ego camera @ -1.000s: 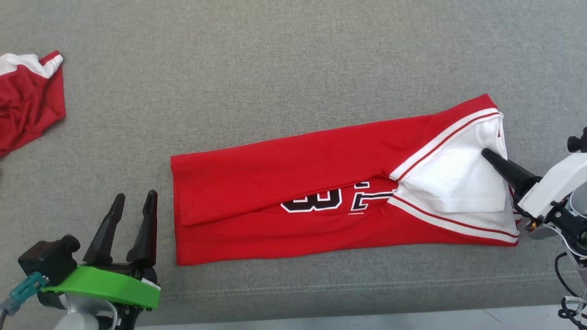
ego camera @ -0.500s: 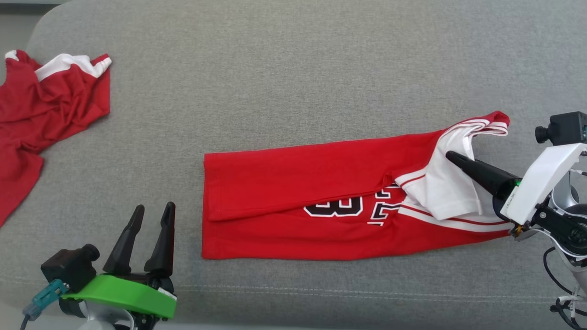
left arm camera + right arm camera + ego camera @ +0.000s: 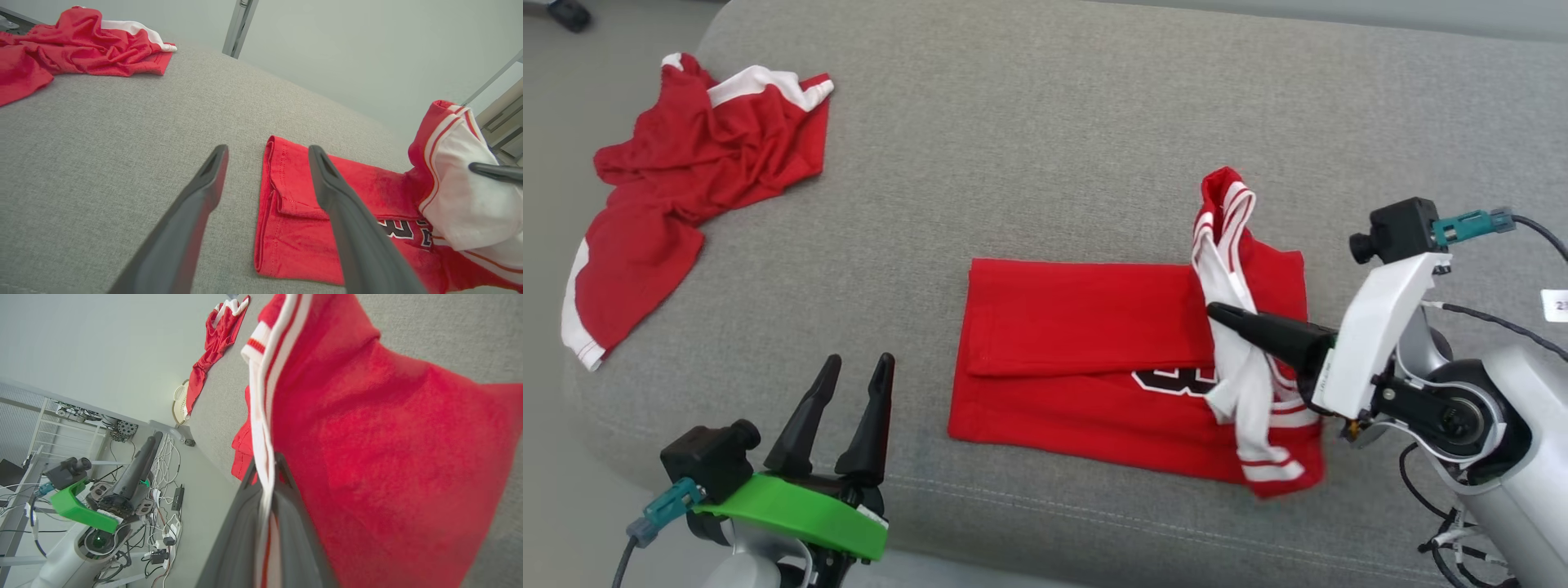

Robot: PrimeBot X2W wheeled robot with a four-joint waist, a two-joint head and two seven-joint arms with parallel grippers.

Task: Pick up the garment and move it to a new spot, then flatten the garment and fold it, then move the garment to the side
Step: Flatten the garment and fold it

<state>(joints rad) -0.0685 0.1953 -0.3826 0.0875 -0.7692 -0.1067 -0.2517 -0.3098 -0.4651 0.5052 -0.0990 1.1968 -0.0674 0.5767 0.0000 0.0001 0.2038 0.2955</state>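
Note:
The garment (image 3: 1086, 343) is a red jersey with white trim and black numbers, folded lengthwise on the grey cushion (image 3: 1029, 131). My right gripper (image 3: 1215, 311) is shut on its white-striped right end, which is lifted and drawn over the red body. In the right wrist view the striped edge (image 3: 263, 465) runs between the closed fingers. My left gripper (image 3: 858, 371) stands open over the cushion, left of the jersey's hem and apart from it. In the left wrist view the hem (image 3: 271, 196) lies between and beyond its fingers (image 3: 204, 192).
A second red and white garment (image 3: 686, 171) lies crumpled at the cushion's far left corner. The cushion's front edge (image 3: 1054, 523) runs just below the jersey. Cables and a stand (image 3: 163, 514) sit on the floor beyond the cushion's left end.
My right gripper has carried the jersey's striped end up and leftward over the body, shortening the garment. The head camera has shifted, so the whole scene has moved right. The left gripper stays open.

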